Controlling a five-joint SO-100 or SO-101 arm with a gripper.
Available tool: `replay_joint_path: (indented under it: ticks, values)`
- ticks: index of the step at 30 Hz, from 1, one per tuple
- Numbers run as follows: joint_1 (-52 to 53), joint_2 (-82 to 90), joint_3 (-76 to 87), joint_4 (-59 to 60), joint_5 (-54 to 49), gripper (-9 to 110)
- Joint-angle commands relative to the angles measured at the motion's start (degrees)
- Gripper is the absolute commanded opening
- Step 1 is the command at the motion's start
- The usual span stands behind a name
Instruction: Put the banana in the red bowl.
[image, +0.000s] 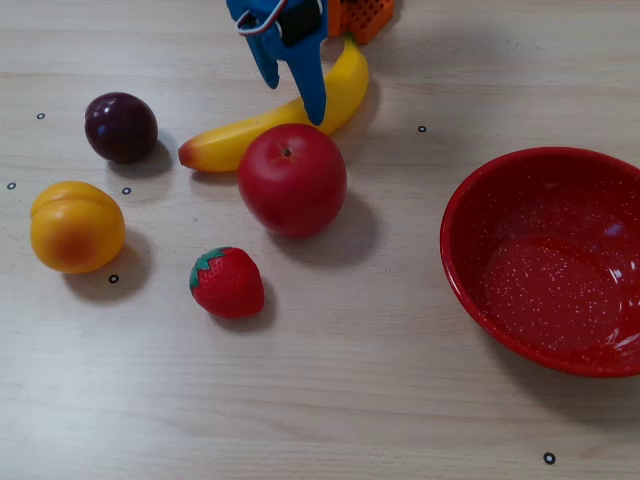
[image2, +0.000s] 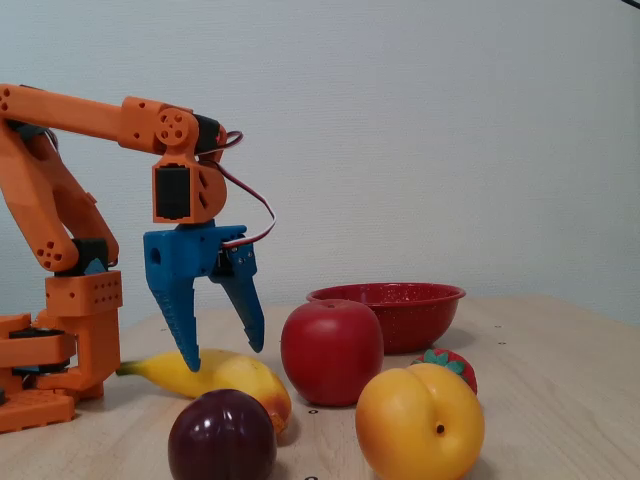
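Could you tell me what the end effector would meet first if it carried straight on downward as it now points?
Most likely the banana: the open end effector hangs right over its middle.

Pale wood-grain table (image: 330, 400), small black dot markers; plain wall (image2: 450, 130) behind, possibly light blue-grey.

The top edge of one fixed view cuts off my arm (image: 350, 15); my gripper (image: 295, 95) covers the banana's (image: 250, 135) middle.

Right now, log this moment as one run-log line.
gripper: open, straddling banana | banana: on table, not lifted | red bowl: empty | apple: beside banana | step: pre-grasp
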Motion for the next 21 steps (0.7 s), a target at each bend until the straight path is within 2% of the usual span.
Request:
replay_joint_path:
  ticks: [1, 13, 19, 21]
  values:
    - [1.41, 0.44, -0.70, -1.41, -1.49, 37]
    - [1.67, -2.46, 6.94, -14.59, -3.52, 40]
    - [2.29, -2.90, 11.34, -21.27, -3.87, 38]
    - [2.55, -3.08, 12.13, -22.06, -3.69, 34]
